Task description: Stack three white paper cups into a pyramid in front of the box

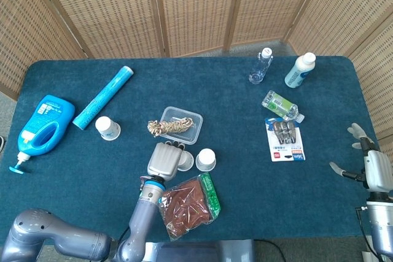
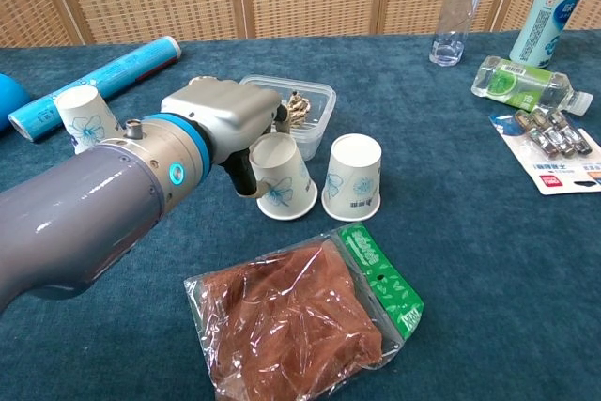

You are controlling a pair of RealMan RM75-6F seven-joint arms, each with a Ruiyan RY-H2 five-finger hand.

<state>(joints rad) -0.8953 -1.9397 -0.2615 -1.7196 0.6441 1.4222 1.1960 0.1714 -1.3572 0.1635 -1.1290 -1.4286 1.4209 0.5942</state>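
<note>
Bagged brown stuff (image 2: 293, 321), rope (image 1: 170, 127) in box (image 1: 191, 118)

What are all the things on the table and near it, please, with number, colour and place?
paper cups: three, white, upside down; two in front of the box, one far left
box: one, clear, centre, rope inside
detergent bottle: one, blue, left edge
tube: one, blue, left
bag: one, brown contents, front
bottles: three, back right, one lying
correction tape pack: one, right
left hand: at the left front cup
right hand: fingers apart, right edge
</note>
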